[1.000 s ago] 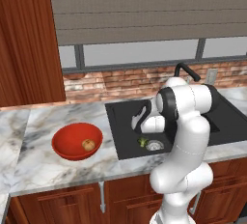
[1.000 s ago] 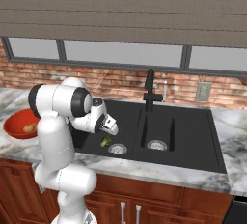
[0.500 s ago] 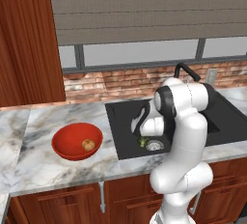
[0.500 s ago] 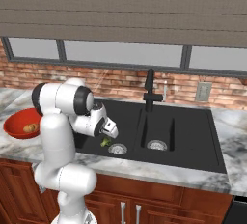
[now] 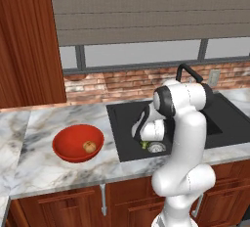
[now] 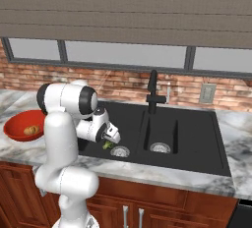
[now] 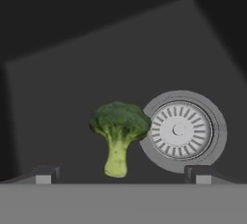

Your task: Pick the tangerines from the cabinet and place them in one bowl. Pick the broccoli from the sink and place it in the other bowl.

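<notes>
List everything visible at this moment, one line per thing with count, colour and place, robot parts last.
Glossy red bowl: one, red, on the marble counter left of the sink.
Small round tangerine: one, orange-tan, inside the red bowl.
Green broccoli floret: one, green with pale stem, on the left basin floor beside the silver drain.
Black double-basin sink: one, black, set in the counter.
Black faucet: one, behind the sink.
Marble counter: one, grey-white.
Gripper: one, dark fingertips, open, above the broccoli in the left basin.
</notes>
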Robot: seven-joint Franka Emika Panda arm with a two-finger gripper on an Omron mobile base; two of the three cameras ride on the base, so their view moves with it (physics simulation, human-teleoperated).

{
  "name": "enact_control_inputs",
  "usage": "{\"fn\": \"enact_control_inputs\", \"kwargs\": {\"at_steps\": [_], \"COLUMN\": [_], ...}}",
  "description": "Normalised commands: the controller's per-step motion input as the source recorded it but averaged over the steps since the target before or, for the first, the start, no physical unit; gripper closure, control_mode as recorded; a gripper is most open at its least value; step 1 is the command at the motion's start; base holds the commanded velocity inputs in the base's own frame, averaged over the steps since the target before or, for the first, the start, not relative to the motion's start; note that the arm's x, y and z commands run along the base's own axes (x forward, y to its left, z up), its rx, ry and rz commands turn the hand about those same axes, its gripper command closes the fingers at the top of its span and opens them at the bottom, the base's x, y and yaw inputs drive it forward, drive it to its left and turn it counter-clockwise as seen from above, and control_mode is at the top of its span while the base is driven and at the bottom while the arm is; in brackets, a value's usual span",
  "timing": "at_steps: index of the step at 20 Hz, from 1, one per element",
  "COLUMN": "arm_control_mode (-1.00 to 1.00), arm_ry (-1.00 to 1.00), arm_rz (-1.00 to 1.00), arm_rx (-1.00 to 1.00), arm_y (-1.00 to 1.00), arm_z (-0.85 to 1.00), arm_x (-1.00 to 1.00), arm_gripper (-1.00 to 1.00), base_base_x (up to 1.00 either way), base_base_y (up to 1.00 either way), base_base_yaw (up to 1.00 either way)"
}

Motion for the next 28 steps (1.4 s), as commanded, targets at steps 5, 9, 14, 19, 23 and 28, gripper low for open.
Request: {"fn": "enact_control_inputs", "kwargs": {"at_steps": [5, 9, 14, 19, 23, 28], "arm_control_mode": [-1.0, -1.0, -1.0, -1.0, -1.0, -1.0], "arm_ry": [0.02, 0.01, 0.01, 0.04, 0.07, 0.06], "arm_rz": [0.0, 0.0, 0.0, 0.0, 0.0, 0.01], "arm_rx": [0.0, 0.0, 0.0, 0.0, 0.0, 0.0], "arm_y": [0.0, 0.0, -0.05, -0.06, -0.05, -0.03], "arm_z": [-0.27, -0.25, -0.23, -0.18, -0.21, -0.23], "arm_x": [0.07, 0.1, 0.13, 0.14, 0.12, 0.08], "arm_gripper": [-1.0, -1.0, -1.0, -1.0, -1.0, -1.0], "base_base_x": [0.0, 0.0, 0.0, 0.0, 0.0, 0.0], "base_base_y": [0.0, 0.0, 0.0, 0.0, 0.0, 0.0], "base_base_yaw": [0.0, 0.0, 0.0, 0.0, 0.0, 0.0]}}
